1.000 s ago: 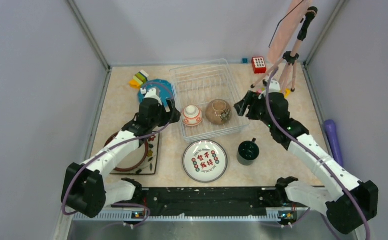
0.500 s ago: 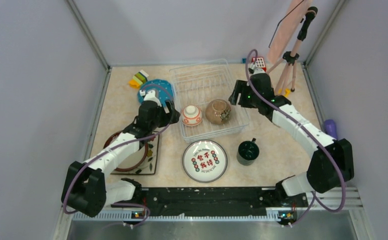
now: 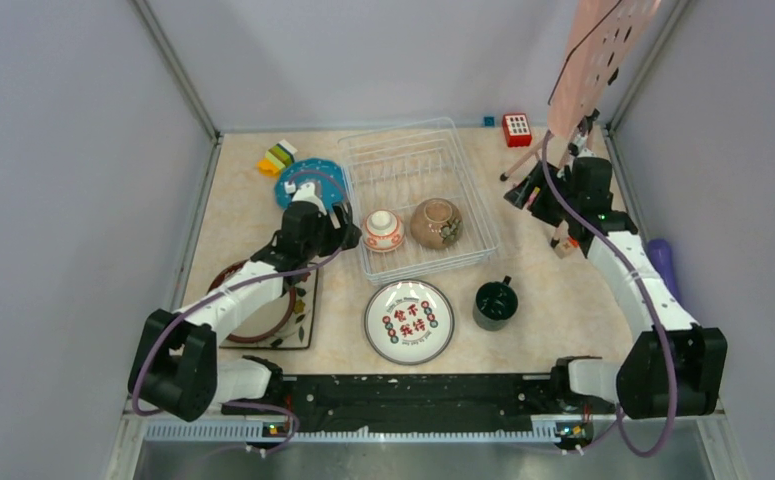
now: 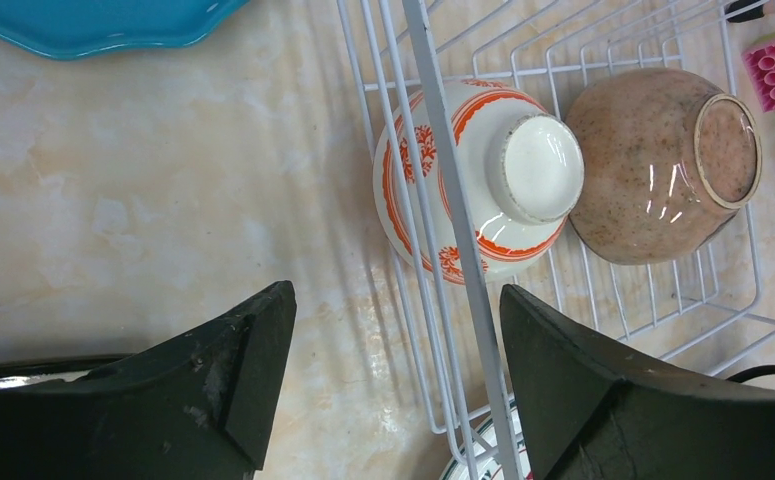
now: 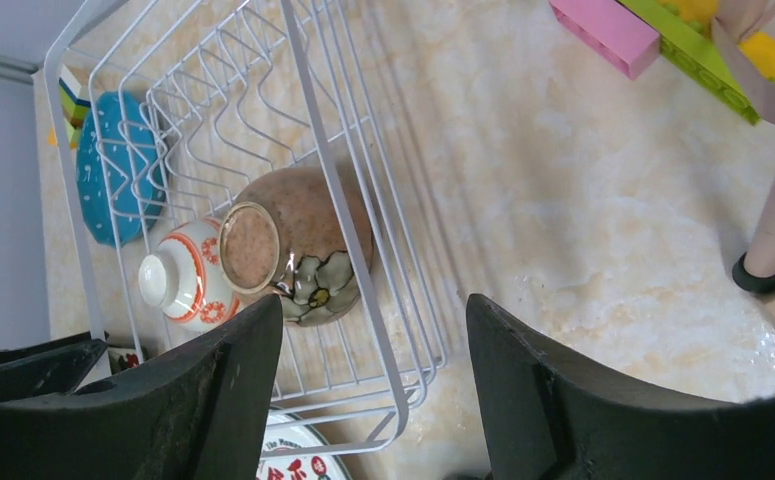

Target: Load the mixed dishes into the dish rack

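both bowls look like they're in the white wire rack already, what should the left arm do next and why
Probably lift the left gripper clear of the white wire dish rack and swing it toward the blue white-dotted round plate. Its jaws stand open and empty at the rack's left side, and that plate lies close behind it, outside the rack.

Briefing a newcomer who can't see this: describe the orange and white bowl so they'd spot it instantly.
Find the white wire dish rack at the back centre. Two bowls sit side by side at its near end; the orange-white bowl is the left one. Only it is white with orange bands; the brown bowl is speckled.
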Action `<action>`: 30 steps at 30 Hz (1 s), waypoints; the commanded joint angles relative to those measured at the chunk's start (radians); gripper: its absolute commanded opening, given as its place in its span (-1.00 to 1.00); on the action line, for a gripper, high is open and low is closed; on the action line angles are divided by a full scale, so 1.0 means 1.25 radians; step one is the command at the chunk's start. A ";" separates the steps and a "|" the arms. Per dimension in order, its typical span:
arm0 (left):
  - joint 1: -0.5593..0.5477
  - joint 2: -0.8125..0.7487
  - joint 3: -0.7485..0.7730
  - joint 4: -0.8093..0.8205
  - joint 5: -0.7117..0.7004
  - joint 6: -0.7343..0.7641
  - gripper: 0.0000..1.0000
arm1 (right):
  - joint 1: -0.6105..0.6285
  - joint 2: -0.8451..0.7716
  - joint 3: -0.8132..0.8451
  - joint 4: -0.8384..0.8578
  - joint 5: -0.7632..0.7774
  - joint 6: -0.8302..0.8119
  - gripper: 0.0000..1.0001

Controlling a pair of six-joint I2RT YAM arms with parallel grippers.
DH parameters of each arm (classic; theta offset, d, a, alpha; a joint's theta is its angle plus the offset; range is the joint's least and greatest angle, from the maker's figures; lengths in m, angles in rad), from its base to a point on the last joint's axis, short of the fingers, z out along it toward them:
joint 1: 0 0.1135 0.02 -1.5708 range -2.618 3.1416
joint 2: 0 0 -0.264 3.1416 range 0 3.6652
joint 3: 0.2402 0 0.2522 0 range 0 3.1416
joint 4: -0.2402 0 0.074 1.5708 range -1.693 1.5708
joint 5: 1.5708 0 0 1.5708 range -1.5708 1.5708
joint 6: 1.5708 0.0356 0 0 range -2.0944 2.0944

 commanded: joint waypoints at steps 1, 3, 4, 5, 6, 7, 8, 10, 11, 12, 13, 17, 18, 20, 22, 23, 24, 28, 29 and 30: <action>0.006 -0.002 0.008 0.024 0.008 0.003 0.59 | -0.054 -0.043 -0.016 0.053 -0.091 0.031 0.32; 0.007 0.000 0.007 0.024 0.008 0.005 0.58 | -0.082 -0.049 -0.024 0.058 -0.118 0.036 0.32; 0.007 0.001 0.008 0.024 0.008 0.006 0.58 | -0.100 -0.053 -0.028 0.058 -0.133 0.036 0.32; 0.008 0.002 0.008 0.024 0.008 0.007 0.58 | -0.120 -0.057 -0.032 0.060 -0.151 0.040 0.32; 0.008 0.004 0.008 0.025 0.008 0.008 0.58 | -0.140 -0.062 -0.036 0.063 -0.171 0.043 0.32; 0.008 0.005 0.009 0.024 0.020 0.008 0.57 | -0.156 -0.063 -0.039 0.065 -0.182 0.042 0.32; 0.009 0.008 0.010 0.025 0.034 0.007 0.57 | -0.163 -0.064 -0.041 0.059 -0.184 0.037 0.32; 0.009 0.014 0.011 0.027 0.042 0.008 0.57 | -0.160 -0.056 -0.048 0.049 -0.193 0.015 0.29; 0.009 0.016 0.012 0.028 0.046 0.006 0.57 | -0.154 -0.051 -0.053 0.045 -0.198 0.008 0.28; 0.010 0.021 0.013 0.028 0.049 0.005 0.56 | -0.143 -0.047 -0.061 0.042 -0.193 -0.001 0.27; 0.009 0.026 0.015 0.027 0.052 0.005 0.55 | -0.126 -0.048 -0.068 0.045 -0.174 -0.010 0.27; 0.010 0.048 0.027 0.009 0.056 0.004 0.49 | -0.044 -0.069 -0.108 0.107 -0.113 -0.008 0.26; 0.011 0.051 0.030 0.005 0.056 0.002 0.47 | -0.014 -0.068 -0.109 0.119 -0.105 -0.005 0.26; 0.013 0.059 0.034 -0.001 0.056 0.002 0.35 | 0.017 -0.057 -0.103 0.135 -0.098 -0.002 0.24; 0.017 0.058 0.034 -0.005 0.054 0.001 0.07 | 0.044 -0.042 -0.095 0.153 -0.096 0.005 0.22; 0.020 0.054 0.032 -0.005 0.050 0.002 -0.12 | 0.058 -0.036 -0.090 0.158 -0.086 0.006 0.21; 0.022 0.049 0.029 -0.005 0.042 0.002 -0.33 | 0.073 -0.029 -0.082 0.159 -0.071 0.007 0.21; 0.027 0.025 0.015 -0.003 0.019 0.002 -1.00 | 0.113 0.016 -0.056 0.170 -0.063 0.032 0.21; 0.027 0.019 0.012 -0.002 0.019 0.002 -1.00 | 0.118 0.024 -0.055 0.182 -0.068 0.044 0.21; 0.027 0.015 0.010 0.001 0.019 0.003 -1.00 | 0.119 0.026 -0.064 0.202 -0.074 0.060 0.21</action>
